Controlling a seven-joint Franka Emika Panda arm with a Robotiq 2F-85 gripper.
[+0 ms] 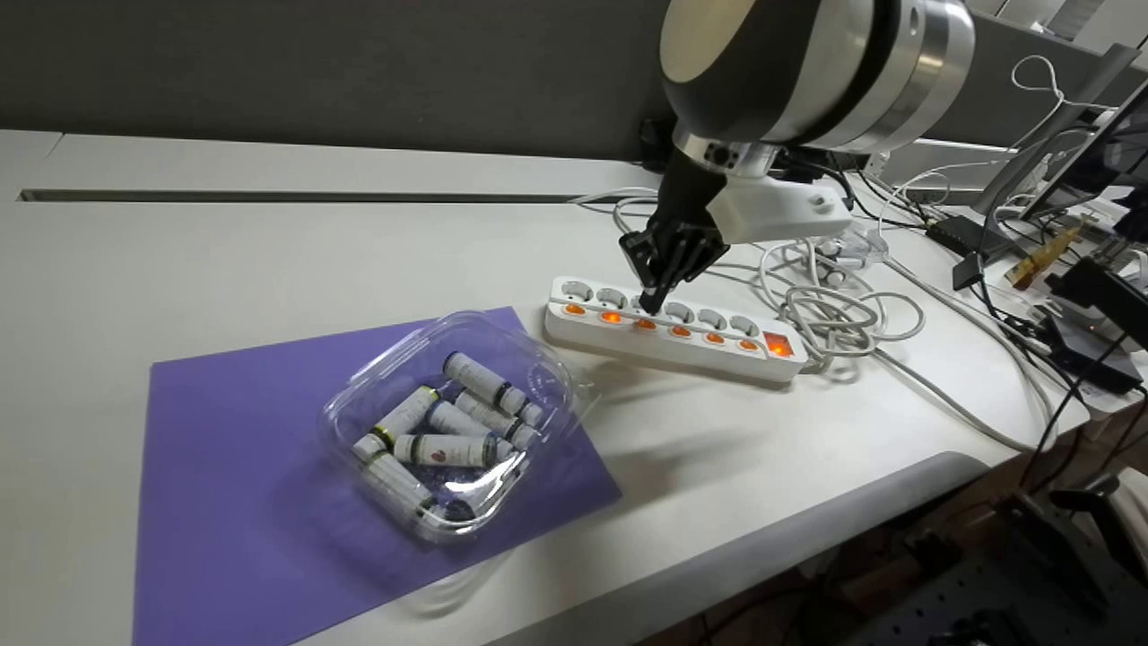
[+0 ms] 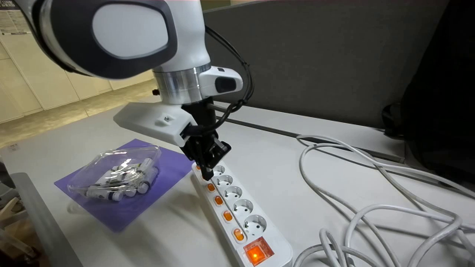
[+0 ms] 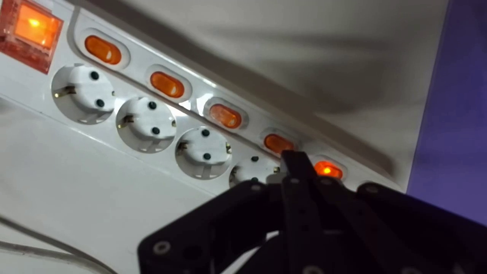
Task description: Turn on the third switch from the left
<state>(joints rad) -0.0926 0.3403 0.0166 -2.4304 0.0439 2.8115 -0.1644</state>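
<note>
The third switch is a small unlit orange rocker on the white power strip. It shows in both exterior views (image 1: 645, 325) (image 2: 210, 187) and in the wrist view (image 3: 278, 143). My gripper (image 1: 652, 301) points down with its black fingertips together and nothing between them. In the wrist view the fingertips (image 3: 293, 154) overlap the near edge of this switch; I cannot tell whether they touch it. In an exterior view the gripper tip (image 2: 207, 175) hides part of the strip just beyond it. The second switch (image 3: 328, 169) glows bright orange. The power strip (image 1: 664, 352) lies flat on the table.
A large lit main switch (image 1: 778, 344) is at the strip's cable end. Coiled white cables (image 1: 834, 314) lie beside that end. A clear plastic box (image 1: 359, 395) of small labelled bottles stands on a purple sheet (image 1: 215, 502). A grey partition (image 1: 314, 72) stands behind the table.
</note>
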